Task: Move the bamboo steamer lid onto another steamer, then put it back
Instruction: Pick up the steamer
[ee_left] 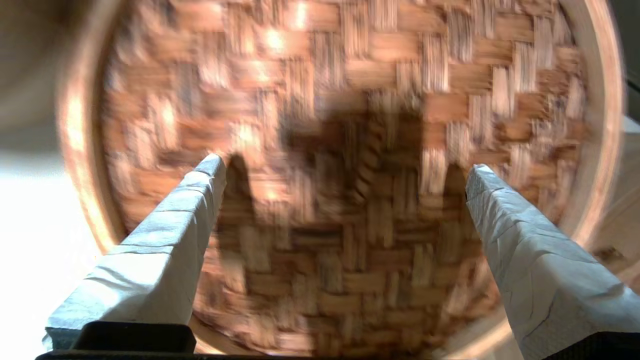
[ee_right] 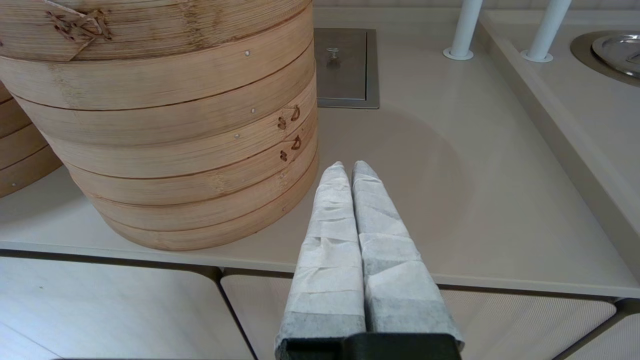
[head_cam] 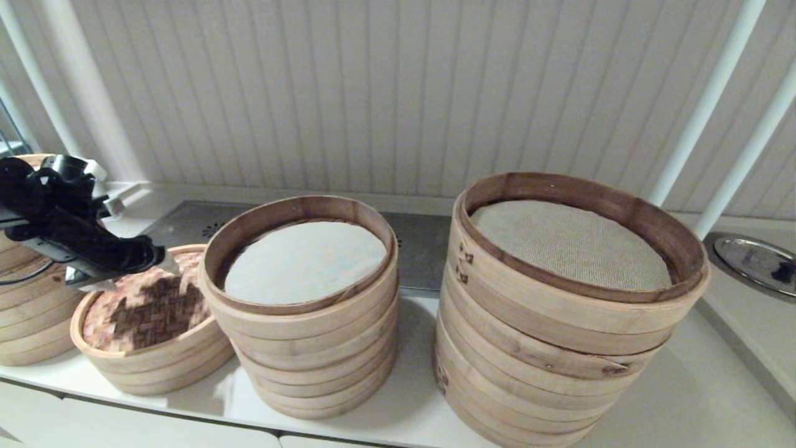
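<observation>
At nine o'clock on the counter, the bamboo steamer lid [head_cam: 146, 306] sits on a low steamer — the left gripper [ee_left: 345, 172] hangs just above it, fingers spread, holding nothing. Next: straddle the central knob [ee_left: 367, 160] and clamp. The right gripper [ee_right: 348, 170] waits pressed together at five o'clock.

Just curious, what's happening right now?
Left gripper open above brown basket-weave bamboo lid, straddling its loop knob. Right gripper shut, idle. Nothing blocking.

Left claw [ee_left: 345, 172] spread wide, right claw [ee_right: 348, 167] pressed closed.
</observation>
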Available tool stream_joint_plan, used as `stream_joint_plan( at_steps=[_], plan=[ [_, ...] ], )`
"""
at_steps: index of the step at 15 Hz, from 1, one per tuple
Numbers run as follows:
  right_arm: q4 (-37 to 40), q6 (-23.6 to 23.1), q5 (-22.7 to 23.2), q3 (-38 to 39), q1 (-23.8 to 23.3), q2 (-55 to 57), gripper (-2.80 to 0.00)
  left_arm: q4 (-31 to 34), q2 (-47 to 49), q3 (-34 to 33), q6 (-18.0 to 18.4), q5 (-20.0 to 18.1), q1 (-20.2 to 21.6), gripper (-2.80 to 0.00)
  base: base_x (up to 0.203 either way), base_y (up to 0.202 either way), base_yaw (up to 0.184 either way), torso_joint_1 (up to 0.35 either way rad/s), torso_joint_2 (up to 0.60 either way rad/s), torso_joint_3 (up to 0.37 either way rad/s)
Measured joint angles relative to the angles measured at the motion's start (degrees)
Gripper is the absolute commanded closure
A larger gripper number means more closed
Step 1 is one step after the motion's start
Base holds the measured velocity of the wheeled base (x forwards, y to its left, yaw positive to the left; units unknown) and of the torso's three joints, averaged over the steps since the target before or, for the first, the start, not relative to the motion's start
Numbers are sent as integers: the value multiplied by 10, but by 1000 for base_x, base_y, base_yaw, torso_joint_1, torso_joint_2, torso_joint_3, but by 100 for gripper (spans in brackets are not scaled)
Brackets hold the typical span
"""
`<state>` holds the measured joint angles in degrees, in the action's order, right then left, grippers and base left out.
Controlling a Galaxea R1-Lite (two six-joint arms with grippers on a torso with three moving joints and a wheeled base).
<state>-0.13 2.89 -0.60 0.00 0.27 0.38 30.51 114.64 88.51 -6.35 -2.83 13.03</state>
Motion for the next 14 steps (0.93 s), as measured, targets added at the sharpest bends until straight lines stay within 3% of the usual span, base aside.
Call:
stream_joint_plan(
  at_steps=[11,12,13,14],
  plan=[
    [0,0,0,0,0,0,0,-3,37,15,14,6,-21,-280,0,0,0,0,0,0],
    [0,0,0,0,0,0,0,-4,39,15,14,6,-22,-70,0,0,0,0,0,0],
    [0,0,0,0,0,0,0,-4,40,15,15,7,-22,0,0,0,0,0,0,0],
    [0,0,0,0,0,0,0,-4,41,15,15,7,-22,0,0,0,0,0,0,0]
  ],
)
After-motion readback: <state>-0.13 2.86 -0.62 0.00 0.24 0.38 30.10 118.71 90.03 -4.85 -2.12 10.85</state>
